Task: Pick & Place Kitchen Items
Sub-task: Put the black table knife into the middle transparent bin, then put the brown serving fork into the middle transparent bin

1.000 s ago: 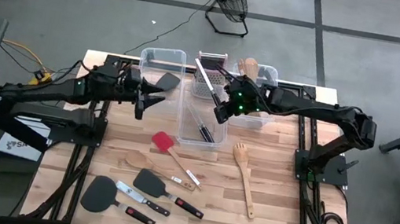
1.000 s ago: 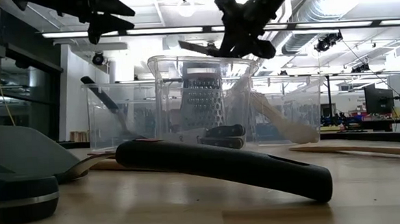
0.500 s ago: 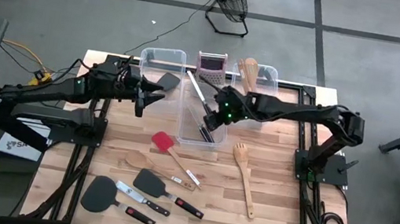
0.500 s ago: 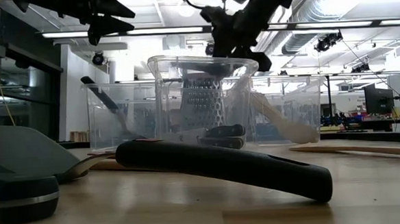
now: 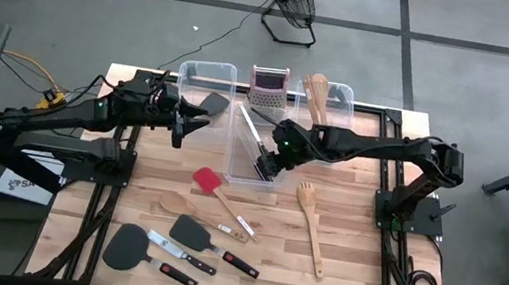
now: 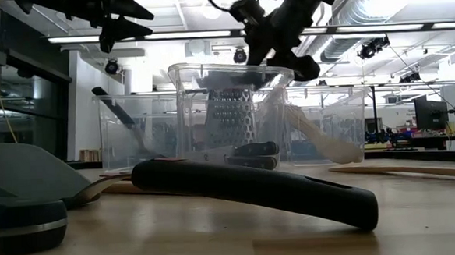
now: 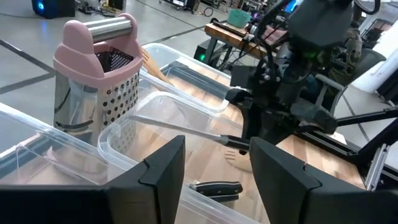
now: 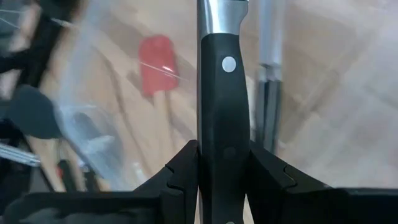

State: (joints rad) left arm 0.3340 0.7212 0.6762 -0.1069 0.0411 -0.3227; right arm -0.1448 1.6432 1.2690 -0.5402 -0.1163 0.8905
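Steel-bladed knife (image 8: 222,74) now low over the middle bin (image 5: 258,153) — carried down from above the back row

Right gripper (image 5: 273,159) is clamped on the knife's black handle and has swung from near the grater (image 5: 268,85) to the front of the middle bin, blade slanting up toward the back; judged, the drop into the bin is close, with only the release left. Left gripper (image 5: 183,126) waits partly open and empty, beside the left bin (image 5: 204,85), unmoved. Left bin holds a black spatula (image 5: 214,103); middle bin already has another black-handled knife (image 7: 216,188) on its floor; right bin (image 5: 342,97) holds pale wooden spoons (image 5: 315,93). Out on the bench (image 5: 355,279) — a red spatula (image 5: 207,181), a wooden fork (image 5: 309,222), black spatulas and one more knife wait
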